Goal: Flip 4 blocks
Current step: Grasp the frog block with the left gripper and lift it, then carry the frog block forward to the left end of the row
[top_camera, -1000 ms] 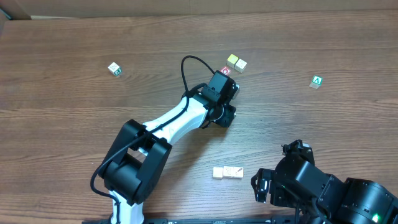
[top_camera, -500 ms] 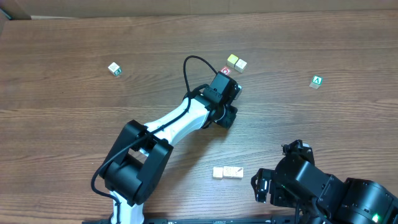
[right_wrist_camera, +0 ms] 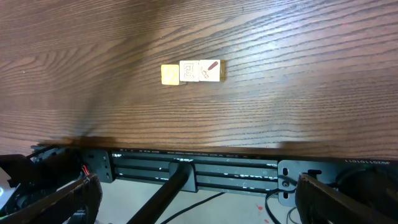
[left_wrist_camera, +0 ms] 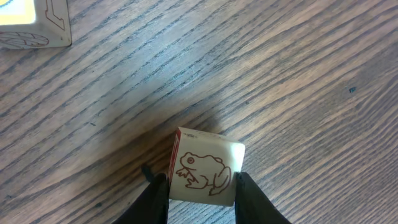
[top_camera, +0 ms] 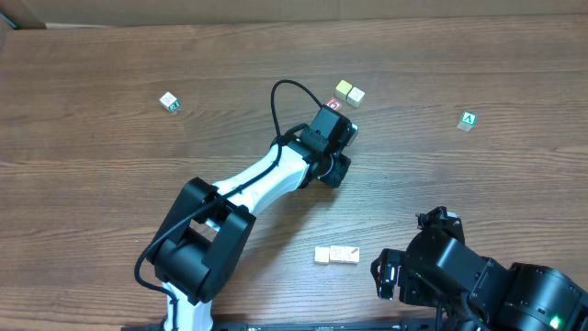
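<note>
The left gripper (left_wrist_camera: 203,194) pinches the frog cube (left_wrist_camera: 206,167), frog face up, toward the far edge of the table (top_camera: 92,175), near the yellow block (top_camera: 343,89) and cream block (top_camera: 356,96). The right gripper (right_wrist_camera: 197,182) sits wide open at the near right corner. How many flips are done, I cannot tell.

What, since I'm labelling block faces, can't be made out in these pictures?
- Overhead: how the left gripper meets the frog block, hidden beneath the wrist housing.
- Left wrist: the corner block, cut off by the top-left edge.
- Overhead: prints on the lone left block and the front row of blocks, too small.
- Right wrist: the same row's prints, too small to read.
</note>
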`<action>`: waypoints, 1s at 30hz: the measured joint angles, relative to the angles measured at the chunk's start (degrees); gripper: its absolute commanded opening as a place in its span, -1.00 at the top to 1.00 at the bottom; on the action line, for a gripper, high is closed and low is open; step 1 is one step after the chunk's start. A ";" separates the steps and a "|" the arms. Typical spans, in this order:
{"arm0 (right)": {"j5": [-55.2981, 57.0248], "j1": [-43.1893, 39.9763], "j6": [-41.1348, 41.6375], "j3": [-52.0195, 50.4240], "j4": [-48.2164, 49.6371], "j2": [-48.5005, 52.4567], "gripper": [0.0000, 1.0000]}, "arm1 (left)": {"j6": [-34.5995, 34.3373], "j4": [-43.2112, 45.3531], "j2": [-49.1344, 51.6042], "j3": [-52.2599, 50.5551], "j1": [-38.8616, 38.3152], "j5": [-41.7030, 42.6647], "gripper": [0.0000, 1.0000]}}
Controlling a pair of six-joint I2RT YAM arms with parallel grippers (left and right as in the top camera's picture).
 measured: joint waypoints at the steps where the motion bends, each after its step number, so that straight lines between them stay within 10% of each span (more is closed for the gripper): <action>1: 0.00 0.00 0.00 0.00 0.02 0.00 -1.00 | 0.04 -0.04 -0.02 0.00 0.00 0.02 0.63; 13: 0.00 0.00 0.00 0.00 0.02 0.00 -1.00 | -2.03 -1.38 -0.02 0.52 0.02 0.00 0.92; 30: 0.00 0.00 0.00 0.00 -0.66 0.11 -1.00 | -13.33 -29.44 -6.62 6.14 6.95 -3.23 0.91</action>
